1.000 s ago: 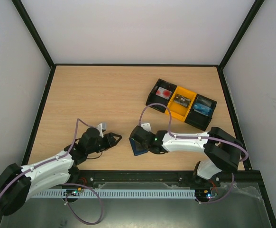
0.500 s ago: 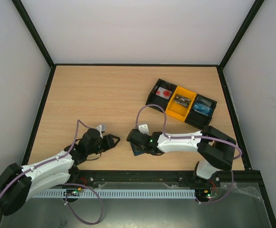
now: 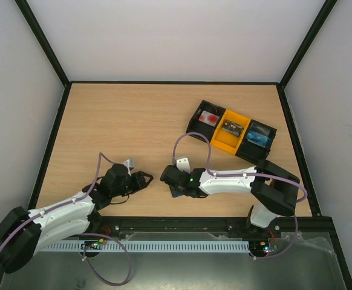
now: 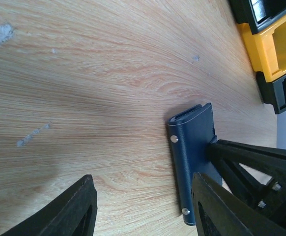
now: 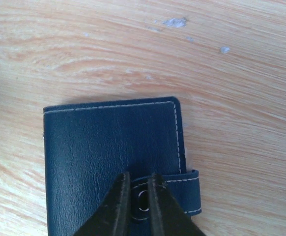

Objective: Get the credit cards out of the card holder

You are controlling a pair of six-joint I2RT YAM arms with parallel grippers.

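Right wrist view is showing the right tool (image 5: 138, 206) pinching almost shut on the closing tab (image 5: 185, 191) of the folded card holder (image 5: 108, 142), which is lying on the worktop (image 5: 133, 49). Left tool (image 4: 143, 186) is hovering wide open, holding nothing. Both credit cards (image 3: 209, 118) seem to be sitting in the tray (image 3: 253, 155).
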